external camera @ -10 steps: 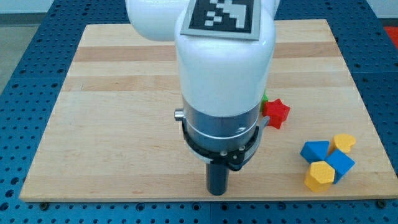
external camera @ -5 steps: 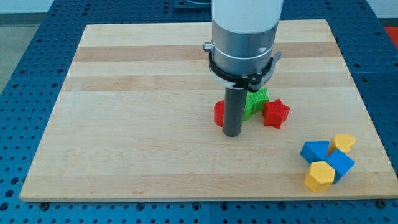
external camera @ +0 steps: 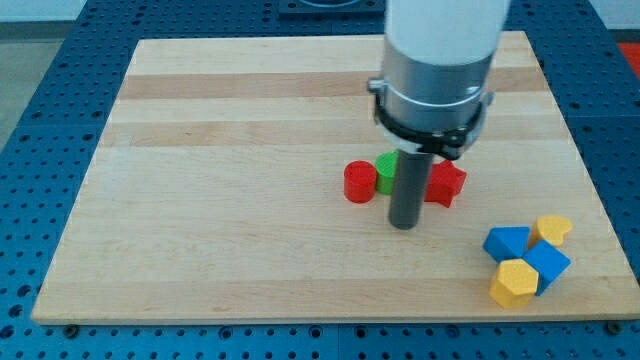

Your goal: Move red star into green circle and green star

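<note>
Near red star [external camera: 447, 183]: my tip [external camera: 404, 224], just below green block [external camera: 387, 170].

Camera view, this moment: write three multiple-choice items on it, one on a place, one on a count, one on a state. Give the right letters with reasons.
1. Where is my tip relative to the red star?
A. at the view's top right of it
B. at the view's bottom left of it
C. far off at the view's left edge

2. How many yellow blocks lie in the cluster at the view's bottom right?
A. two
B. none
C. four

3. How do the red cylinder and the green block stand?
A. stacked one on the other
B. side by side on the board, close together
C. at opposite board corners

Answers:
1 B: the rod ends just below and left of the star.
2 A: a yellow block and another yellow block lie with two blue ones.
3 B: both rest on the wood, the green one partly hidden by the rod.
</note>
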Controlling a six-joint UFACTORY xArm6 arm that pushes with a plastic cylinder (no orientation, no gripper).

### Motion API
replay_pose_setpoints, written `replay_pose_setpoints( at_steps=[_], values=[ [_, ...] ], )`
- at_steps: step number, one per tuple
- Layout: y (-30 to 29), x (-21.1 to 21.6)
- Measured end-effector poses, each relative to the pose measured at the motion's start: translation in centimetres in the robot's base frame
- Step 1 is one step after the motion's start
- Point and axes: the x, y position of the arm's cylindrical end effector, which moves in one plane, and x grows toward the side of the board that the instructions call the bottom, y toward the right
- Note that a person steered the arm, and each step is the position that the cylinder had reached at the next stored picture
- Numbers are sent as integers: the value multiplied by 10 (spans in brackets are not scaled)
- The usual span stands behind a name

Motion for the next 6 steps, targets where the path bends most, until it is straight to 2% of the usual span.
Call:
replay_pose_setpoints(
  at_steps=[2,3,5,6],
  values=[
    [86,-7],
    [85,-21],
    [6,-40],
    [2,-40]
  ],
)
